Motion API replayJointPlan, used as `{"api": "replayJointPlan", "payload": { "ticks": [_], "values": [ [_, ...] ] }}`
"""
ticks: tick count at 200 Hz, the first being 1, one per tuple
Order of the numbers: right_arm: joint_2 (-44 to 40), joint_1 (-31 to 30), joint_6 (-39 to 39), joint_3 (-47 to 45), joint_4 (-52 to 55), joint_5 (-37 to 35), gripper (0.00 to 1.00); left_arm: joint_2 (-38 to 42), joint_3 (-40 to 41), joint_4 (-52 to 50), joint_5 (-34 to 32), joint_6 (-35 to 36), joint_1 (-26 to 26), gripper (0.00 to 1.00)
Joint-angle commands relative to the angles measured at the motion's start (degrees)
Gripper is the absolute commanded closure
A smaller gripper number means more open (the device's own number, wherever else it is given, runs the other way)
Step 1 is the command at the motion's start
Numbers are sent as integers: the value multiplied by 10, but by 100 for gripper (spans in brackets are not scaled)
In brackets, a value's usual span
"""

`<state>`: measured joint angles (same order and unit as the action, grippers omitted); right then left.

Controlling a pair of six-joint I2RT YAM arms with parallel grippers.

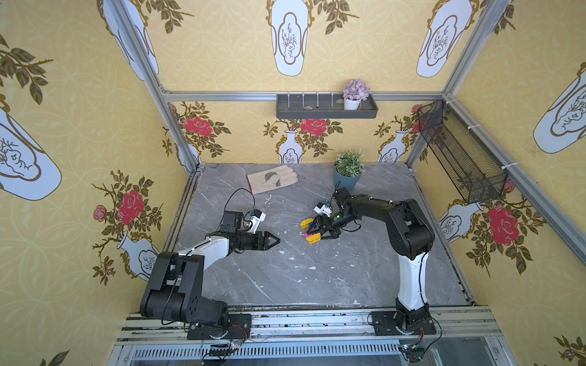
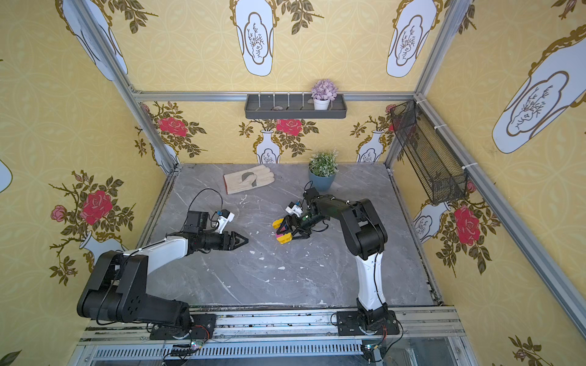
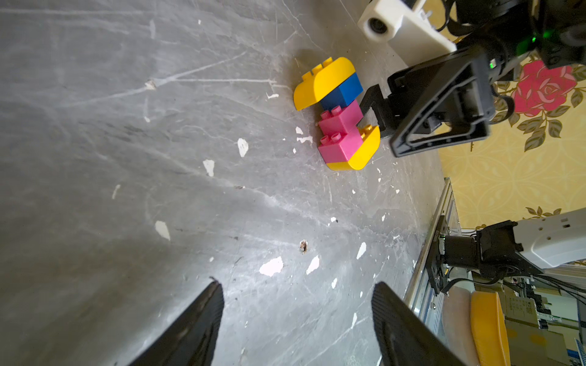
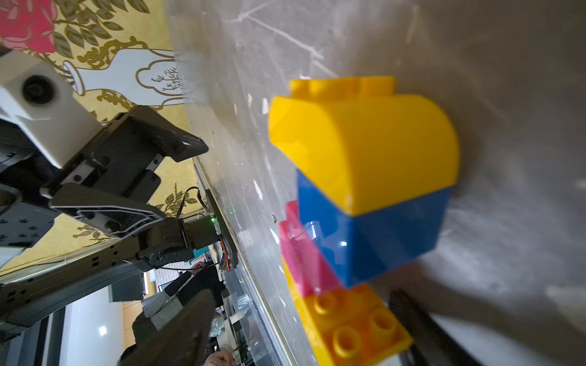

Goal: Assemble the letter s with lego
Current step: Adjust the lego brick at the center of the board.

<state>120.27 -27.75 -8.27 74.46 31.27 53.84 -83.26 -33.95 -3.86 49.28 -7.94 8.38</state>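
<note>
S: S (image 1: 312, 231) rests on the tabletop (image 1: 285, 279), mid-frame in both top views; it looks complete to me.
Right end effector: right end effector (image 1: 318, 228) is spread and straddles the S, pinching nothing; one finger (image 3: 375, 106) sits just beside it.
Left end effector: left end effector (image 3: 298, 285) is spread and empty, left of centre, well apart.
Step, I judge: release and clear.
Doing it well: I back straight off along the fingers' line, no sideways sweep, so nothing drags a brick.

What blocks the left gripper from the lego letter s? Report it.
Nothing visible: only bare grey marble tabletop lies between the left gripper and the yellow, blue and pink lego letter s; the right gripper sits at its far side.
</note>
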Motion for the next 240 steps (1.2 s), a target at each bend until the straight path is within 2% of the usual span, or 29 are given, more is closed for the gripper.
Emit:
{"api": "replayJointPlan", "payload": {
  "ticks": [1,41,81,132,146,183,214,240],
  "values": [
    [18,2,-1,-12,17,-298,2,1,-1,1,5,8,0,24],
    [3,1,-6,-17,12,-330,2,7,0,2,5,8,-2,24],
    [-21,-8,-7,-17,11,-421,2,20,2,4,1,7,-4,24],
    [-52,-1,-14,-20,-2,-462,2,39,7,12,-3,3,-9,24],
    [-73,8,-13,-30,-23,-453,2,45,7,15,-4,3,-12,24],
    [-213,108,-21,-140,-206,-310,2,115,15,41,-46,0,-16,24],
    [-314,203,-17,-230,-345,-275,2,204,44,122,-145,-29,-16,23],
    [-358,290,-18,-291,-425,-258,2,220,50,157,-247,-58,-17,23]
  ]
}}
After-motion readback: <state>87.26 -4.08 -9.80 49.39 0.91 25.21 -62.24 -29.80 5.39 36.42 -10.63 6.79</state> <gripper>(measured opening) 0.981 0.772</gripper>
